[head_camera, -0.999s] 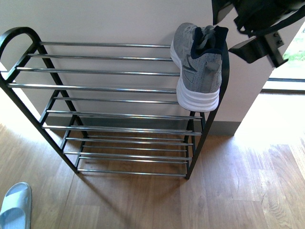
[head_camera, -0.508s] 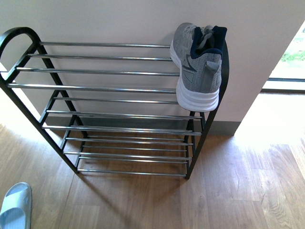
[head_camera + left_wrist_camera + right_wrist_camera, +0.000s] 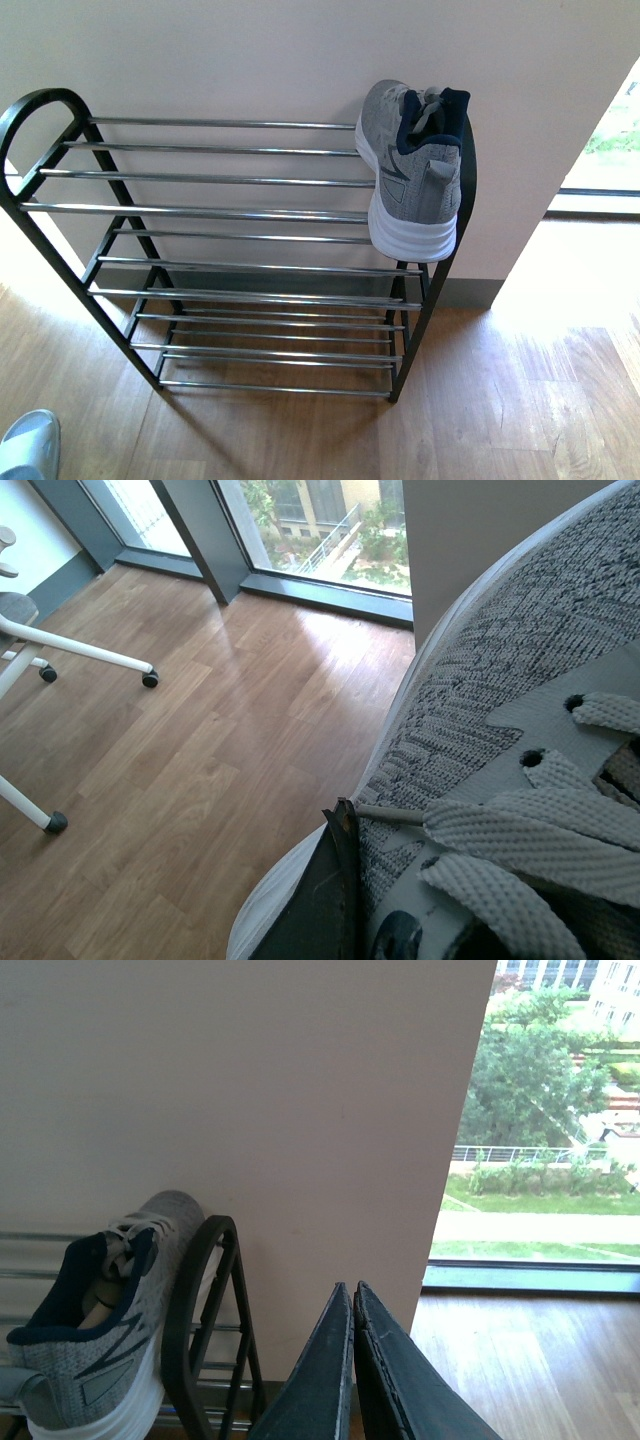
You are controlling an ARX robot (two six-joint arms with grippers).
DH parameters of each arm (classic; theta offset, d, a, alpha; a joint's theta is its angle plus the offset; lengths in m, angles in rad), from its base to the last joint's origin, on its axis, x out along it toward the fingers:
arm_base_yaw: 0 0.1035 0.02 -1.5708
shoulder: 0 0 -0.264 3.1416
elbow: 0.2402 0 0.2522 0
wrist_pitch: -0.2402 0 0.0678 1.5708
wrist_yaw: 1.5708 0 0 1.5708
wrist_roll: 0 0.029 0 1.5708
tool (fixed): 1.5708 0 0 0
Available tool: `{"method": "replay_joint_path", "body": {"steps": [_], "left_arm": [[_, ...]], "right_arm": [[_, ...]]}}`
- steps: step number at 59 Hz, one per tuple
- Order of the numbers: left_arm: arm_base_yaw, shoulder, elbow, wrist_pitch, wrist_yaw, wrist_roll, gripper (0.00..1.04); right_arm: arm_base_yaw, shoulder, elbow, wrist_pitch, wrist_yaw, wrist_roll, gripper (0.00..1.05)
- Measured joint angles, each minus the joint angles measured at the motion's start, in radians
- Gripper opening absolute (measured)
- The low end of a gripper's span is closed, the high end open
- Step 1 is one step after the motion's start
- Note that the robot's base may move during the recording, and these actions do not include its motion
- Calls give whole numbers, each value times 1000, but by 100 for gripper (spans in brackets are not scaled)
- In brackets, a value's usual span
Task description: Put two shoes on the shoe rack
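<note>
The shoe rack (image 3: 230, 210) stands against the wall. One grey sneaker (image 3: 412, 170) rests on the right end of its top shelf, heel hanging over the front bar. It also shows in the right wrist view (image 3: 100, 1330) beside the rack's rounded side piece (image 3: 190, 1310). My left gripper (image 3: 352, 820) is shut on another grey sneaker (image 3: 500, 680), seen close up with its laces; only one dark finger (image 3: 320, 900) shows. My right gripper (image 3: 352, 1295) is shut and empty, to the right of the rack. A pale blue slide (image 3: 25, 445) lies on the floor at the front left. Neither arm shows in the front view.
A white wall (image 3: 250, 60) backs the rack. Wooden floor (image 3: 500, 400) spreads to the right, toward a floor-level window (image 3: 600, 190). A white office chair base with castors (image 3: 70, 650) stands on the floor in the left wrist view.
The right arm at the top right a second ago has left the front view. The rack, sneaker and slide now sit lower in that view.
</note>
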Motion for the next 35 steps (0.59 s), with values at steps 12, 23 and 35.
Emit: {"method": "replay_joint_path", "body": {"steps": [12, 23, 35], "left_arm": [[0, 0, 0, 0, 0, 0, 2], [0, 0, 0, 0, 0, 0, 2], [0, 0, 0, 0, -1, 0, 2]], "right_arm": [[-60, -114, -74, -43, -77, -1, 1], [-87, -222, -124, -103, -84, -1, 1], [-87, -320, -190, -121, -85, -2, 1]]}}
